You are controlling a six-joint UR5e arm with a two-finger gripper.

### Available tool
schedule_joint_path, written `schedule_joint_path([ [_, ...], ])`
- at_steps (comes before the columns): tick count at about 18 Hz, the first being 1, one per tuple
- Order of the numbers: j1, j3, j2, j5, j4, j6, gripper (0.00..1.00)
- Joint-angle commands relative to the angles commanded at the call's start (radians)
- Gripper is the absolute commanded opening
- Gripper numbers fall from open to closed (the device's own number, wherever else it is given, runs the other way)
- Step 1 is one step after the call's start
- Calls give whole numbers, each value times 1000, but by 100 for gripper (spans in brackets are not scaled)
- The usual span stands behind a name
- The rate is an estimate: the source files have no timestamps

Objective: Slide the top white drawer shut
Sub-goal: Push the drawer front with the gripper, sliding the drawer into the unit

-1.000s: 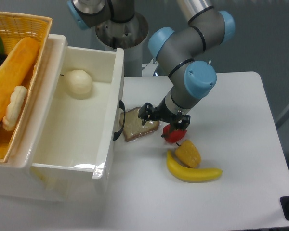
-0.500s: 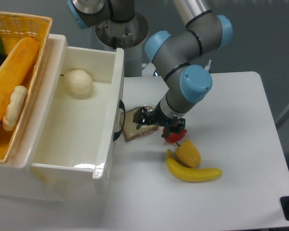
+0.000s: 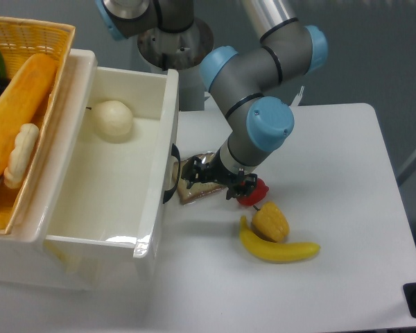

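The top white drawer [image 3: 118,208] stands pulled out at the left, a deep cream tray with a black curved handle [image 3: 172,173] on its right face. A pale round bun [image 3: 111,119] lies inside at the far end. My gripper [image 3: 209,182] hangs low over the table just right of the handle, above a slice of bread [image 3: 195,189]. Its black fingers [image 3: 191,177] point down at the table, a short gap away from the drawer front. Whether they are open or shut does not show from this angle.
A yellow wicker basket [image 3: 35,41] with bread and fruit sits on the cabinet at the far left. On the white table [image 3: 333,180] lie a red pepper [image 3: 253,193], a yellow pepper [image 3: 271,220] and a banana [image 3: 277,250], right of the gripper.
The gripper has moved left across the bread slice toward the drawer handle, and the arm's elbow has swung left with it. The drawer has not moved.
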Motion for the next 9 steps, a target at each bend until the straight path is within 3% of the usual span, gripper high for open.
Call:
schedule_joint_path([
  [9,-11,0,9,-37,0,5,100],
])
